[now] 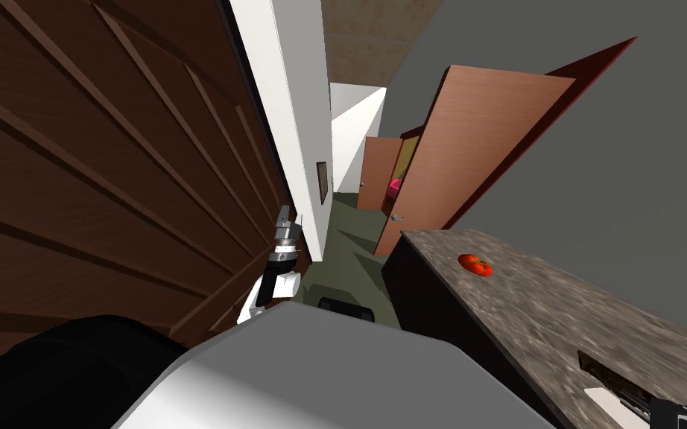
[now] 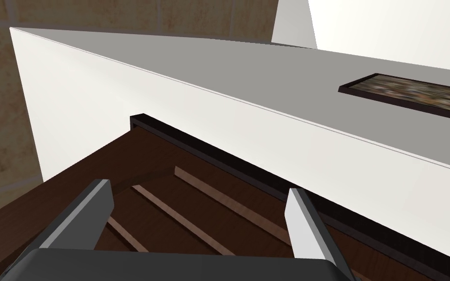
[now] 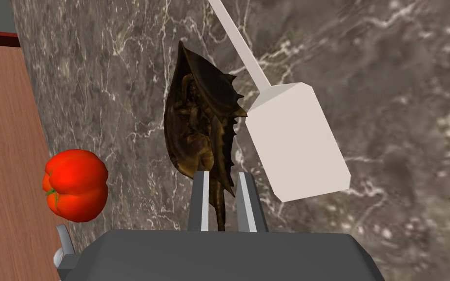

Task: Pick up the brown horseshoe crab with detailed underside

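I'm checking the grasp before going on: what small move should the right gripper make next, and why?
Probably a slow, straight lift away from the marbled counter. The right gripper is shut on the horseshoe crab at its thin tail end, so the hold looks narrow, and the white spatula lies right beside the crab's spines; a sideways pull might snag it.

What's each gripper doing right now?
Left gripper: open, holding nothing.
Right gripper: shut on the spiky dark brown horseshoe crab, by its tail.
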Robot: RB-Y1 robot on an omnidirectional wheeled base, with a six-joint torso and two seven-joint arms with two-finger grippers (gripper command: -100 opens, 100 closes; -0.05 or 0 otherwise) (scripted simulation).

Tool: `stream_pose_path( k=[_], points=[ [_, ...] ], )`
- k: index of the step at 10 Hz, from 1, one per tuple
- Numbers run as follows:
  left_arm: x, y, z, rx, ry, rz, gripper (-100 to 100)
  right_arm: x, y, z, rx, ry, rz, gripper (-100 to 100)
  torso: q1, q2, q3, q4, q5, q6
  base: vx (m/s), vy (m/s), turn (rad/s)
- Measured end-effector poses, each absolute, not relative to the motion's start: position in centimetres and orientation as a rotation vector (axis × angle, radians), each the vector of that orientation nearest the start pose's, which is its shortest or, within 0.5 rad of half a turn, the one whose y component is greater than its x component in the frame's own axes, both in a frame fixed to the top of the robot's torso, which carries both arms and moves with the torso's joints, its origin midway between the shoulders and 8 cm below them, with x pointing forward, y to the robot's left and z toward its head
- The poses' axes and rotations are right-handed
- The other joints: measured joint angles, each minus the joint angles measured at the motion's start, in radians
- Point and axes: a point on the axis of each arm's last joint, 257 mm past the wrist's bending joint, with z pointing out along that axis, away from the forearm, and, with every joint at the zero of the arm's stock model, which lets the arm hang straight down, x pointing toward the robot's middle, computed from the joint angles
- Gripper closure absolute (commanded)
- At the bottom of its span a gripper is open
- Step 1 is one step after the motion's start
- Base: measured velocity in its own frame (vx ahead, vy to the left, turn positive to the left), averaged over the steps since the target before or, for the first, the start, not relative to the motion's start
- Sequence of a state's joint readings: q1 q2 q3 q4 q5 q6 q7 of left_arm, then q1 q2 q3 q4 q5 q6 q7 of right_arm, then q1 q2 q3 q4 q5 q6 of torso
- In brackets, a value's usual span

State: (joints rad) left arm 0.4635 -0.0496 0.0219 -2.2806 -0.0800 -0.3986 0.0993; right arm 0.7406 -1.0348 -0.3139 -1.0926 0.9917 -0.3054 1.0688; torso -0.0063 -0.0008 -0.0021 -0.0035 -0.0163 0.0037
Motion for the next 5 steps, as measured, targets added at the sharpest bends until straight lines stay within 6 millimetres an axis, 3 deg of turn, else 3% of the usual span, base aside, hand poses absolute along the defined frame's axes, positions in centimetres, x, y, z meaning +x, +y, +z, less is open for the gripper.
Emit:
stream_pose_path(
  k=[5],
  points=[
    [36.2,28.3,1.7,-0.74,0.631,-1.315,0,9.2,-77.6,-31.6,-1.381,2.274,-1.129,100,0.0,0.0,0.0,0.0,0.0,0.0,0.049,0.007,-0.011]
  ],
)
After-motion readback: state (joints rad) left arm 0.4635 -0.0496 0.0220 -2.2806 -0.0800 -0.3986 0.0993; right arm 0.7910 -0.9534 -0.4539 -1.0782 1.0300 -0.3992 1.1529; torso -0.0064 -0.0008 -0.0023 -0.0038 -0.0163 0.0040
